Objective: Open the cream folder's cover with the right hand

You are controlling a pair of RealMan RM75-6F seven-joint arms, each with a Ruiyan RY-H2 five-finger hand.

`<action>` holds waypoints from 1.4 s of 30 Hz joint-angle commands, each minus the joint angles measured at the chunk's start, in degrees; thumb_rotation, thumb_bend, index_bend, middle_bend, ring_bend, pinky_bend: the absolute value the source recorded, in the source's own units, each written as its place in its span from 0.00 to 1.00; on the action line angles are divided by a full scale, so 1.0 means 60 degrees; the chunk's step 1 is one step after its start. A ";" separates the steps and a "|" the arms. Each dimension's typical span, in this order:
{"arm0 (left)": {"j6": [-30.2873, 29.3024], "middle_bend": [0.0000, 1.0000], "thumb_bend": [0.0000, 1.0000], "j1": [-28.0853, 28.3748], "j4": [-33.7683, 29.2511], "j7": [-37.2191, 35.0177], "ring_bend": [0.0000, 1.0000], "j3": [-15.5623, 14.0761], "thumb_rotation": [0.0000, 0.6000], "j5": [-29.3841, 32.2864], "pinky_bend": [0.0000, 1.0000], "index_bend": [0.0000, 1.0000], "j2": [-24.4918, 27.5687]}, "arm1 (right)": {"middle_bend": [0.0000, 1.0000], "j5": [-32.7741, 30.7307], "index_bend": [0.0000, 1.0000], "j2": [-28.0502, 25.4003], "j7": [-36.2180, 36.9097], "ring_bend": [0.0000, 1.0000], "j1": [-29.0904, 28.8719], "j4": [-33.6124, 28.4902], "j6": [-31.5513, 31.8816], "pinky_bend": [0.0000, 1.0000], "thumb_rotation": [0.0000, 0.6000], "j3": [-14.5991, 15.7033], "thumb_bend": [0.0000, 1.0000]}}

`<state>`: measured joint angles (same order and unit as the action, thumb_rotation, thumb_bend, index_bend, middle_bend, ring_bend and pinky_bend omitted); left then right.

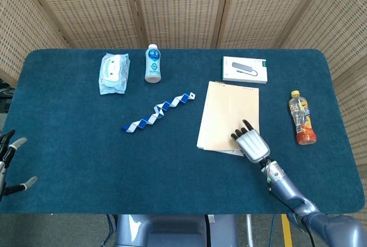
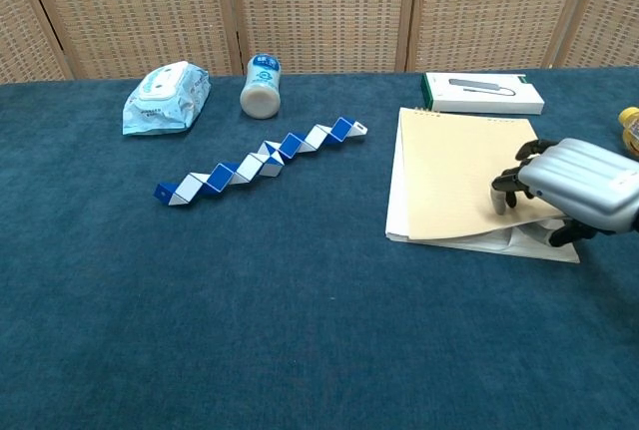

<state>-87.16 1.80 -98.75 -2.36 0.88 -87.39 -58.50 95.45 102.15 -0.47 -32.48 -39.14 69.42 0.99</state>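
Note:
The cream folder (image 1: 226, 112) lies flat on the blue table, right of the middle, with its binding edge away from me. My right hand (image 1: 251, 144) is at its near right corner. In the chest view the right hand (image 2: 579, 186) has its fingers curled on top of the cover (image 2: 454, 171) and the thumb below that corner. The corner is raised slightly, and white pages (image 2: 519, 242) show under it. My left hand (image 1: 10, 164) hangs at the table's near left edge, fingers apart and holding nothing.
A white box (image 1: 245, 69) lies just beyond the folder. An orange drink bottle (image 1: 301, 118) lies to its right. A blue-and-white twist toy (image 1: 157, 112), a white bottle (image 1: 152, 63) and a wipes pack (image 1: 113, 73) lie to the left. Woven screens stand behind.

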 commanded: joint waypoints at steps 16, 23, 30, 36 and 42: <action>-0.0015 0.00 0.00 -0.0004 -0.0010 0.0032 0.00 -0.0017 1.00 -0.0036 0.00 0.00 -0.0011 | 0.66 0.0791 0.68 -0.0717 0.3113 0.49 0.0164 0.0313 0.1159 0.46 1.00 0.0821 0.62; -0.0029 0.00 0.00 -0.0013 -0.0031 0.0116 0.00 -0.0044 1.00 -0.0081 0.00 0.00 -0.0040 | 0.66 0.1396 0.68 -0.1431 0.3566 0.49 0.0300 -0.0402 0.2303 0.46 1.00 0.1185 0.62; -0.0035 0.00 0.00 -0.0018 -0.0047 0.0182 0.00 -0.0054 1.00 -0.0089 0.00 0.00 -0.0065 | 0.66 0.2215 0.68 -0.2333 0.3457 0.49 0.0445 -0.1514 0.3375 0.47 1.00 0.1683 0.62; -0.0054 0.00 0.00 -0.0028 -0.0054 0.0224 0.00 -0.0063 1.00 -0.0108 0.00 0.00 -0.0083 | 0.66 0.2840 0.68 -0.2936 0.3204 0.49 0.0625 -0.2148 0.4023 0.47 1.00 0.2084 0.62; -0.0047 0.00 0.00 -0.0026 -0.0063 0.0289 0.00 -0.0079 1.00 -0.0131 0.00 0.00 -0.0112 | 0.66 0.3300 0.68 -0.3235 0.3072 0.49 0.0809 -0.2255 0.4451 0.47 1.00 0.2368 0.62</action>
<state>-87.45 1.64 -99.13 -0.64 0.42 -88.17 -59.16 114.93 82.94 18.14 -27.85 -52.62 95.83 14.92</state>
